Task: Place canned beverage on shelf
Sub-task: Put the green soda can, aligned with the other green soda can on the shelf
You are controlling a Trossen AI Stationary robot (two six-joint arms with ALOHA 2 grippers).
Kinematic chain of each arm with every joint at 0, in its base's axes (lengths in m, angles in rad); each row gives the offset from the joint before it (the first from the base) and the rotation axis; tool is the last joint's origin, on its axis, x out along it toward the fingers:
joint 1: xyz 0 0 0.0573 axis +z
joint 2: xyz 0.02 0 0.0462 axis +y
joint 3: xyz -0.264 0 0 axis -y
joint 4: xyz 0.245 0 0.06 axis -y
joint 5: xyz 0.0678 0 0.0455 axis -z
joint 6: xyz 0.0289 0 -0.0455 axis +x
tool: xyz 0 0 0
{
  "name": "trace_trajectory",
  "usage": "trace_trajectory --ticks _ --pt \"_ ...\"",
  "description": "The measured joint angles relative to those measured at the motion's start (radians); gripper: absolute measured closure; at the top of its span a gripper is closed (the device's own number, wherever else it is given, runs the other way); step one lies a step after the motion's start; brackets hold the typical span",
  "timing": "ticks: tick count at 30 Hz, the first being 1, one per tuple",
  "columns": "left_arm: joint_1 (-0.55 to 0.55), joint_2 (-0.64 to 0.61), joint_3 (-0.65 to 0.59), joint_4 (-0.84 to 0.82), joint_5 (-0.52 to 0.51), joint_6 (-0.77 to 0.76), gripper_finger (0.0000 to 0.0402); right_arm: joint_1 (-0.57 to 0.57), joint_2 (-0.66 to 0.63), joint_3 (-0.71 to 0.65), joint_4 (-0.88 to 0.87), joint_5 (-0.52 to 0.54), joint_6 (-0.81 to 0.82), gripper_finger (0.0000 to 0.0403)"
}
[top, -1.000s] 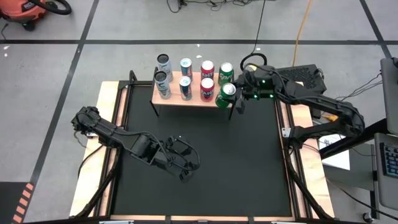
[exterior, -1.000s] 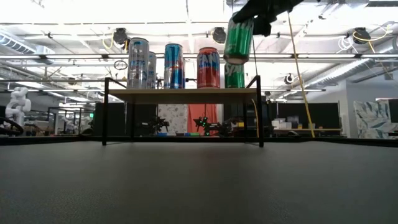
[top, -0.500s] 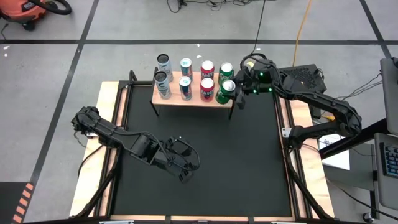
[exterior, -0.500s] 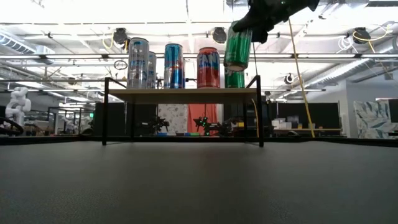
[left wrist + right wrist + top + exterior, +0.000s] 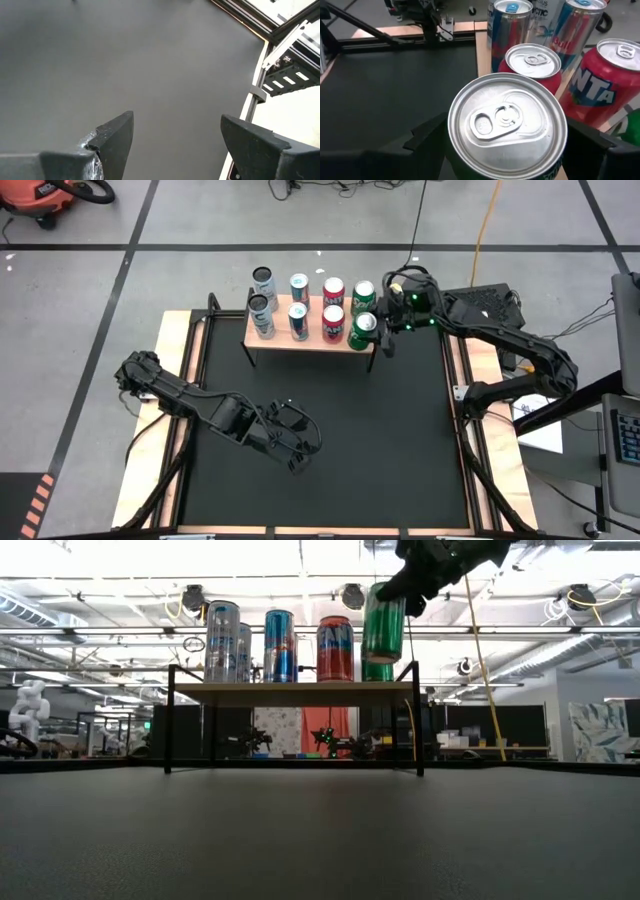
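Note:
My right gripper (image 5: 373, 330) is shut on a green can (image 5: 365, 326) over the right end of the shelf (image 5: 283, 339), a light-wood board on black legs (image 5: 290, 692). In the low view the green can (image 5: 383, 625) hangs a little above the board. Several cans stand on their bases on the shelf: silver (image 5: 262, 315), blue (image 5: 299, 318), red (image 5: 333, 320) and another green one (image 5: 362, 293) at the back right. My left gripper (image 5: 300, 448) is open and empty, well above the black mat, about its middle. My right gripper pinches the green can's side wall (image 5: 452, 165) between its two fingers (image 5: 427, 137), just below the can's top rim. The fingers come from the table's right, slanting down. The can is nearly upright, its tab end up, clear of the shelf board.
The black mat (image 5: 330, 440) lies in front of the shelf. The table's wooden border and black frame rails (image 5: 462, 400) run along both sides. The red can (image 5: 532, 62) stands close beside the held can.
My right gripper has carried the green can a little toward the table's far edge and down, over the shelf's right end. The can, tilted a second ago, now stands nearly upright.

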Motion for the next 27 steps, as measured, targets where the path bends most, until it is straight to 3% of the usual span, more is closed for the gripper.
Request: trace_trajectory --ticks 27 --pt "0.000 0.000 0.000 0.000 0.000 -0.006 0.0103 -0.046 0.059 0.000 -0.040 -0.001 -0.104 0.0110"
